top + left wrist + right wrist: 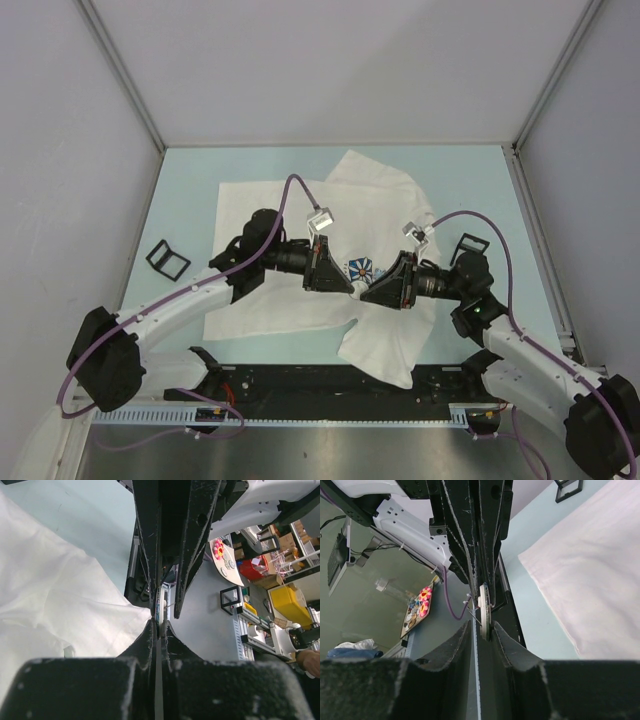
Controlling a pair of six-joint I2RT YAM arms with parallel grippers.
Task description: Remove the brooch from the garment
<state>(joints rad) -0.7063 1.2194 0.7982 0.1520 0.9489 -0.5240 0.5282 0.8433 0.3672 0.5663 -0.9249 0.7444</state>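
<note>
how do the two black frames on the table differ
The left frame lies left of the shirt; the right frame lies right of it. The left frame sits clear of both arms; the right frame sits close against the right arm. Both are black, square, hollow and on the table, off the shirt.

We list: white short-sleeved cotton T-shirt point(300, 210) with blue-and-white flower print point(361, 270); pale mint tabletop point(190, 180); black square frame point(167, 261) near the left edge, second frame point(472, 244) near the right; black left gripper point(345, 283) and right gripper point(368, 293); purple cables point(290, 195).
</note>
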